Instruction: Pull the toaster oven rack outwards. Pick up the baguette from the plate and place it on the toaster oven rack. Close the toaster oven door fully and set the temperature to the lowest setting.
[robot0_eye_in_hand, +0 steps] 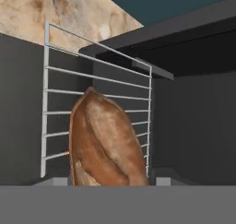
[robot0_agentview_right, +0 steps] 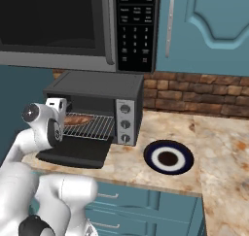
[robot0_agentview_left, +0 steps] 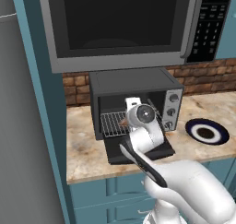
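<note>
Baguette (robot0_agentview_right: 77,119) on rack (robot0_agentview_right: 95,126); plate (robot0_agentview_right: 168,158) right of oven (robot0_agentview_right: 99,106).

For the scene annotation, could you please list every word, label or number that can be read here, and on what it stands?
Nothing reads clearly.
Microwave keypad: rows of white key labels, too small and blurred to read.
Toaster oven knobs: no legible markings.
Plate: a blue ring around a dark centre, no text.
Baguette, toaster oven rack, counter: no lettering.
</note>
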